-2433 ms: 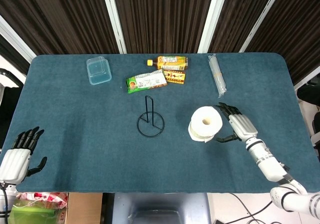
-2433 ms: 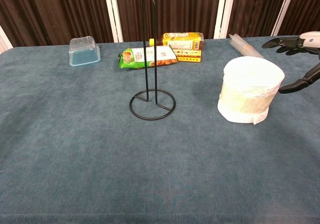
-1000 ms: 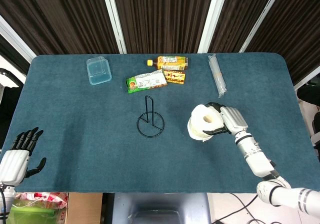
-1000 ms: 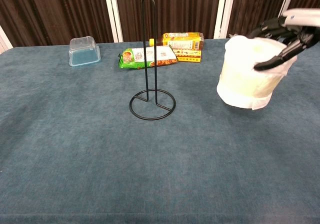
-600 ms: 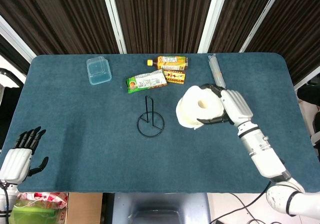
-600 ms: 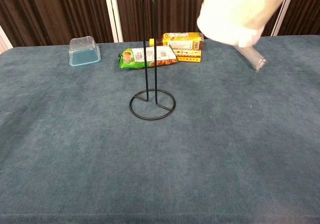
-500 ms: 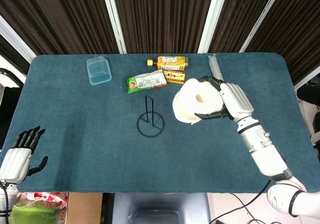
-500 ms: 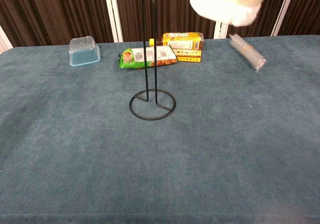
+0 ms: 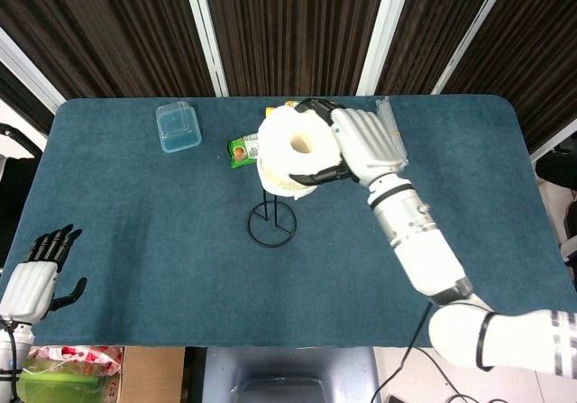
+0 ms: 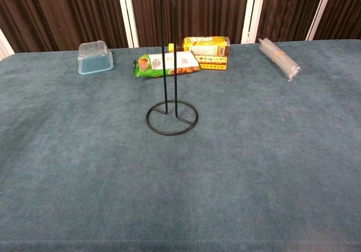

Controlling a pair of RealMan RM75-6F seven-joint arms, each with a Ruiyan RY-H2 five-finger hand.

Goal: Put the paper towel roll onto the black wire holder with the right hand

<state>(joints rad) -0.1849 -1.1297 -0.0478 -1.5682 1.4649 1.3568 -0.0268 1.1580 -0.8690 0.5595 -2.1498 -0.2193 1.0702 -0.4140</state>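
Dark curtains hang behind one blue-covered desk (image 10: 282,167). One paper towel roll (image 9: 295,155) is held aloft above the single black wire holder (image 10: 171,108), right hand (image 9: 365,146) fingers (image 9: 326,174) wrapped around it. One left hand (image 9: 34,272) idles, fingers spread, holding nothing.

We see a white paper towel roll (image 9: 296,155) held in the air, hollow core facing up, above the black wire holder (image 10: 171,91). The holder stands upright mid-table, a thin loop rising from a round base.
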